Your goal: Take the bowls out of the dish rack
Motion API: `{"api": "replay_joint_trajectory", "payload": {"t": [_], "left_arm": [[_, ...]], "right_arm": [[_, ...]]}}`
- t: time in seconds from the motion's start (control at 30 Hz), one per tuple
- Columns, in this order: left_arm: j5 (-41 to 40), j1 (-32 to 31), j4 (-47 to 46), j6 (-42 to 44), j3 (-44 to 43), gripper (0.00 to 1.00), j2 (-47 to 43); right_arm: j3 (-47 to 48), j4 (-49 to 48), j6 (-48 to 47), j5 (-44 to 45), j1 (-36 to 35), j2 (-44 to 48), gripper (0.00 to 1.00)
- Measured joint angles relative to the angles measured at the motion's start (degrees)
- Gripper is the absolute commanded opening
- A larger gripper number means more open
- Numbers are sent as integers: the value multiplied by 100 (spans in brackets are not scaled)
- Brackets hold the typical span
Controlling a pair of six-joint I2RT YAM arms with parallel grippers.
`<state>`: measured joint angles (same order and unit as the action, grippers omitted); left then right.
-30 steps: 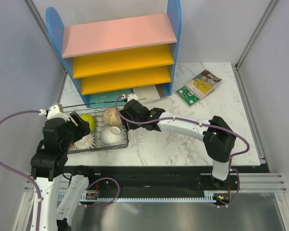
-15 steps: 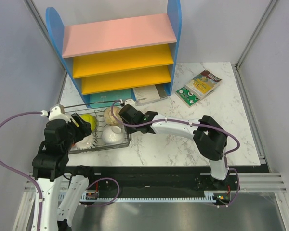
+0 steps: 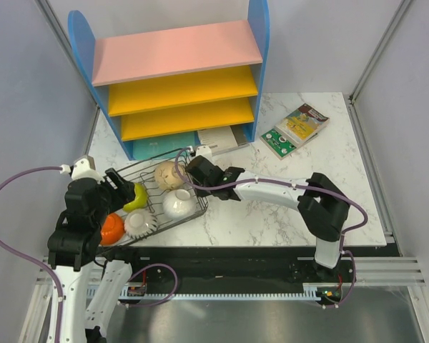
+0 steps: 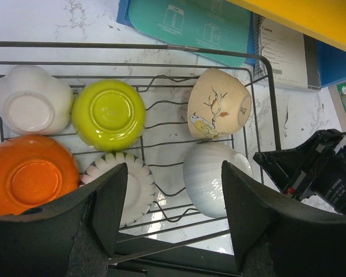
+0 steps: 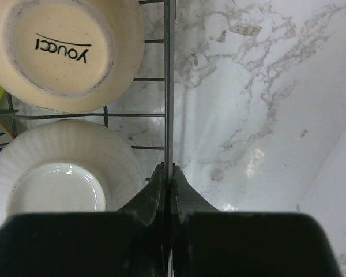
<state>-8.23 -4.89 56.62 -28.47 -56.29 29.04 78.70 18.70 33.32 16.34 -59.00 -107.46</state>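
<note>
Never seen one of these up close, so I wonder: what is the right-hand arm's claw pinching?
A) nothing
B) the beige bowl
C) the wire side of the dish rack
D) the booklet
C: in the right wrist view the right gripper is closed on the thin black side wire of the dish rack, with the beige bowl and white bowl lying beside it, ungripped.

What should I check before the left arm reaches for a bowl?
1. Right end effector shut on the black wire dish rack rim: ok.
2. Left end effector open above the rack: ok.
3. Rack lying flat on the white marble table: cannot tell.
4. Six bowls inside the rack, none spilled: ok.
5. One bowl centred between the left fingers: not ok; white scalloped bowl and white ribbed bowl sit either side.
</note>
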Motion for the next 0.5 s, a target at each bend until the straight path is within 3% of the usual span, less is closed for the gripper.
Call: {"api": "replay_joint_trajectory", "payload": {"t": [0.5], "left_arm": [[129, 0, -111, 2, 44, 73, 144]], "right_arm": [[-1460, 127, 212, -238, 708, 1257, 0]]}}
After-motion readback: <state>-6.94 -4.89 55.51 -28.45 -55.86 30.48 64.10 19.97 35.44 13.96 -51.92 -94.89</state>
